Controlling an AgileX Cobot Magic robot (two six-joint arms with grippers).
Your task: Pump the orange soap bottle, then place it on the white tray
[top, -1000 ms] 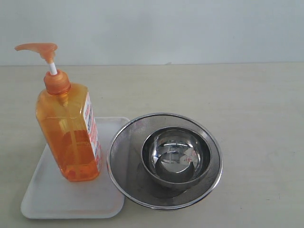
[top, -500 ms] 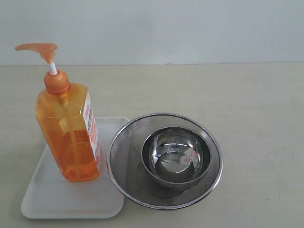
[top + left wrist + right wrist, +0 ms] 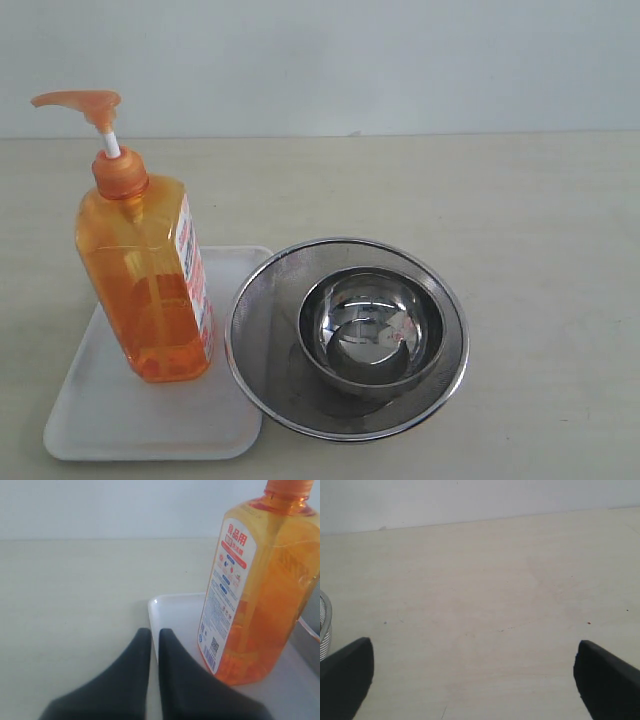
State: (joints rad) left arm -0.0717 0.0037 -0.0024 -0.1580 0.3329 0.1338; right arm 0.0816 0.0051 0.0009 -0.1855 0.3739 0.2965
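The orange soap bottle (image 3: 145, 275) stands upright on the white tray (image 3: 150, 415) at the left of the table, its pump head (image 3: 78, 101) raised on the white stem. The left wrist view shows the same bottle (image 3: 260, 595) with its label, resting on the tray (image 3: 175, 615). My left gripper (image 3: 154, 635) is shut with nothing in it, a little short of the tray's edge and apart from the bottle. My right gripper (image 3: 472, 655) is open over bare table, holding nothing. Neither gripper appears in the exterior view.
A round steel mesh strainer (image 3: 262, 300) with a steel bowl (image 3: 372, 330) inside it sits right beside the tray, touching its right edge. Its rim (image 3: 324, 625) shows at the edge of the right wrist view. Bare table spreads to the right and behind.
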